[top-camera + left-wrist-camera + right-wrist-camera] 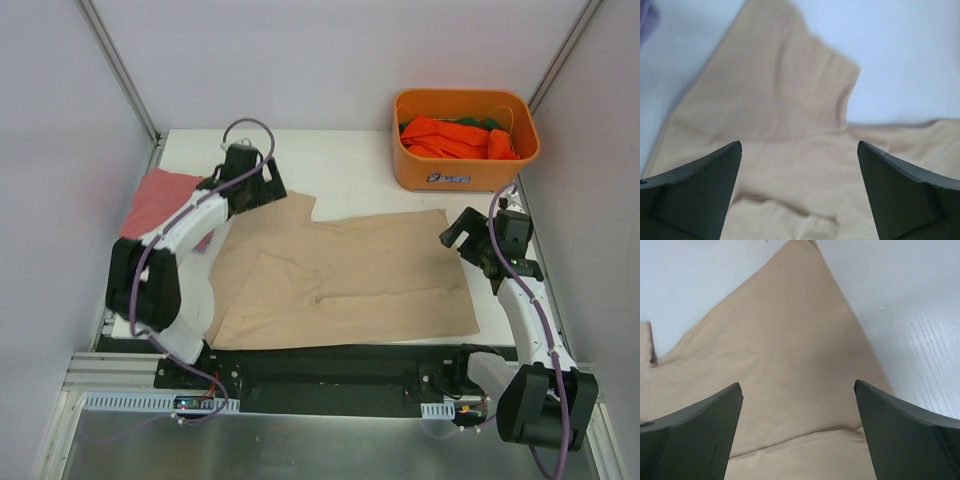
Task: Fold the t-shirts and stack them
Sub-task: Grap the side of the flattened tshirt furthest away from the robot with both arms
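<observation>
Beige t-shirt (350, 275) — beneath left gripper (800, 145) and right gripper (799, 385)

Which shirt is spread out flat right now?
The beige shirt, spread across the middle of the table. The red shirt lies at the left edge; the orange shirt sits in the bin.

Plain pale walls (330, 50) close round a white table (350, 160). Slim metal posts (118, 68) run up both upper corners. The light is soft and even.
</observation>
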